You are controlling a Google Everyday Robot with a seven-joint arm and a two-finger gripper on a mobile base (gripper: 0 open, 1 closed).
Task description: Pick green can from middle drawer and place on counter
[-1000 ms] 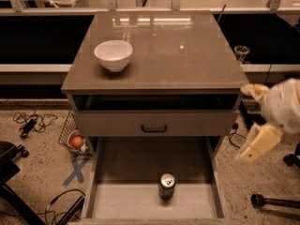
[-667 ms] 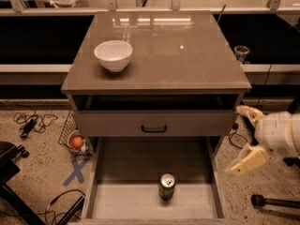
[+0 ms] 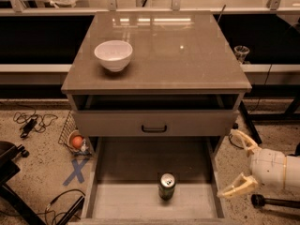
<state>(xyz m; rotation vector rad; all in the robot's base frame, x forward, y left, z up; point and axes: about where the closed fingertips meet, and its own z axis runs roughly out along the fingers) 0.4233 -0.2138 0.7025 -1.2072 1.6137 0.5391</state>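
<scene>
The green can (image 3: 167, 186) stands upright on the pale floor of the pulled-out middle drawer (image 3: 126, 205), near its front centre, silver top up. My gripper (image 3: 241, 161) is at the lower right, outside the drawer's right wall and apart from the can, with its two pale fingers spread wide and nothing between them. The counter (image 3: 187, 55) is the glossy top slab of the cabinet above.
A white bowl (image 3: 113, 55) sits on the counter's left side. A drawer front with a black handle (image 3: 154, 128) is above the open drawer. A wire basket with an orange ball (image 3: 76, 142), cables and a blue tape cross (image 3: 76, 169) lie on the floor at left.
My gripper has moved down and slightly left, from beside the cabinet's right edge to a lower spot next to the open drawer's right wall. The can and bowl have not moved.
</scene>
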